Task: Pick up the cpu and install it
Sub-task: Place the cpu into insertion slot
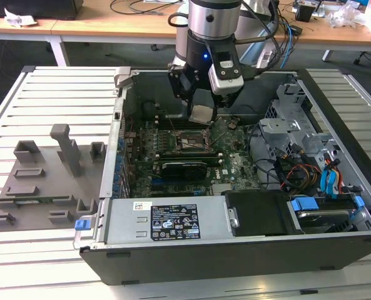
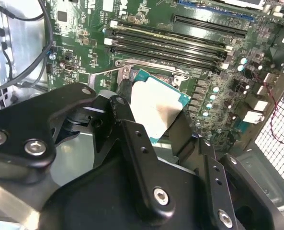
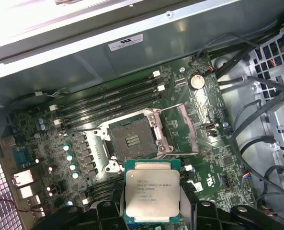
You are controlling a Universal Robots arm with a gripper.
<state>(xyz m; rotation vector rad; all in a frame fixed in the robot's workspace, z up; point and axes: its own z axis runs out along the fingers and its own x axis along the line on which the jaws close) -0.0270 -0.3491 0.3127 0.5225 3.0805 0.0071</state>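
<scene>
cpu in the claw, hanging over the open socket

the gripper [image 1: 203,110] is clamped on the cpu [image 1: 202,114], one finger on each of two opposite edges. in the exterior view it sits upper middle of the frame, inside the open pc case [image 1: 235,247], held up off the motherboard [image 1: 172,169]. the socket [image 1: 189,142] is just below it in the frame. in the first wrist view the chip's silver lid faces the camera. the socket there is bare, its metal load plate [image 3: 187,128] is swung open beside it, and the chip isn't seated in it. the ram slots [image 3: 108,98] run along the socket's other side from the chip. the grey fixture block [image 1: 29,187] lies on the slatted table [image 1: 47,87] at the exterior view's left, well apart from the chip.
</scene>
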